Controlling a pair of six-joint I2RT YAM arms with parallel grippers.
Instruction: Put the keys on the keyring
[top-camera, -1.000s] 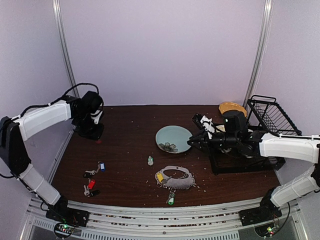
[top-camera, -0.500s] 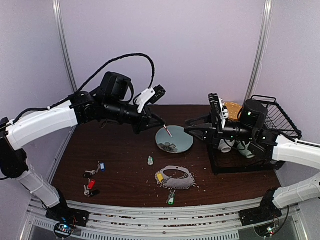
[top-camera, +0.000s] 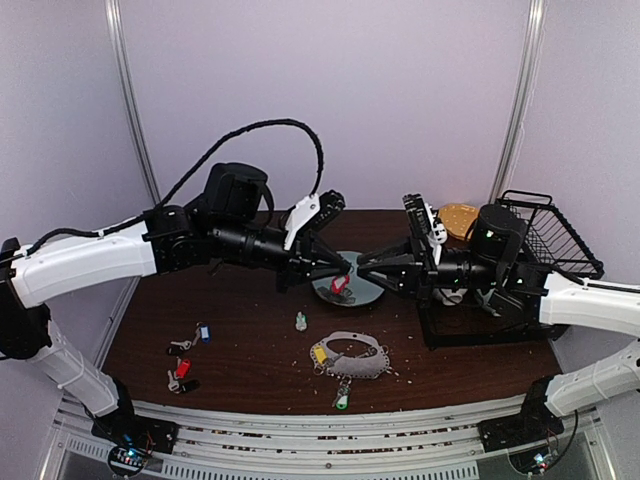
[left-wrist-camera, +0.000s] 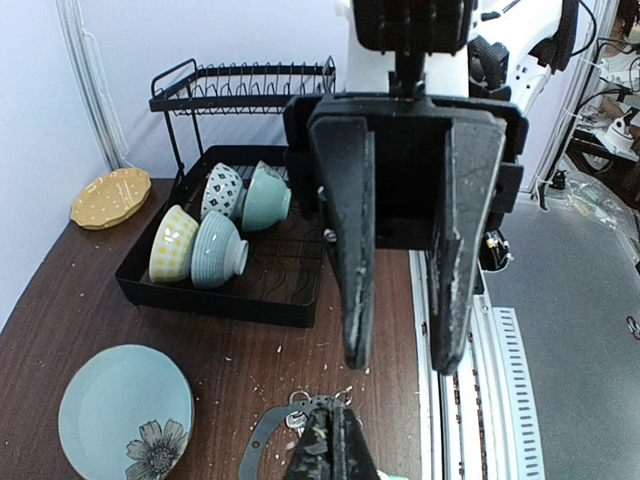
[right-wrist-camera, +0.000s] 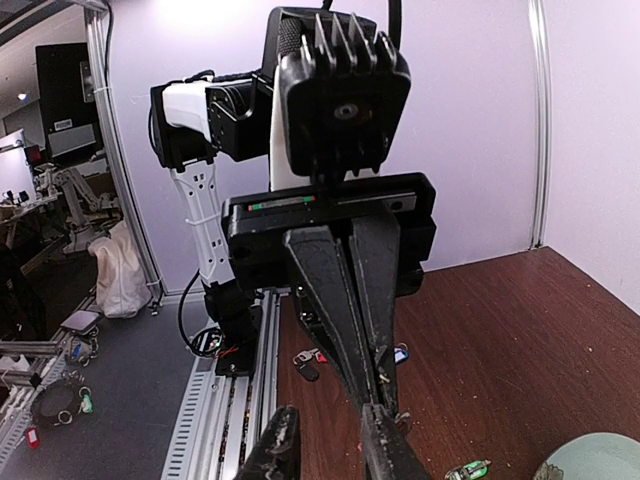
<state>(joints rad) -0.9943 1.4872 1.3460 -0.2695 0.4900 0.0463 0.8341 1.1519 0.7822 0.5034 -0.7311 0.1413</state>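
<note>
Above the plate (top-camera: 373, 291), the left gripper (top-camera: 345, 268), clamped on a red-tagged key (top-camera: 340, 284), faces the parted, empty right gripper (top-camera: 362, 262): judged a mid-air regrip, needing aligned jaws before threading onto the keyring (top-camera: 352, 366) lying on the table (top-camera: 250, 330).

**Twin arms.** Left arm (top-camera: 95, 258) and right arm (top-camera: 590, 300): smooth white shell links joined by black cylindrical joint housings. A green lamp (top-camera: 478, 234) sits low on the front of the right arm's foremost housing. A thin black cable (top-camera: 262, 123) runs along the left arm. Right gripper (left-wrist-camera: 400, 362): two long, black, tapering fingers (left-wrist-camera: 352, 250), scuffed white. Left gripper (right-wrist-camera: 383, 395): matching fingers, a black finned camera block (right-wrist-camera: 345, 95) at their 12 o'clock, and a green-and-red marked strip (right-wrist-camera: 290, 203) at the block's 6 o'clock.
</note>
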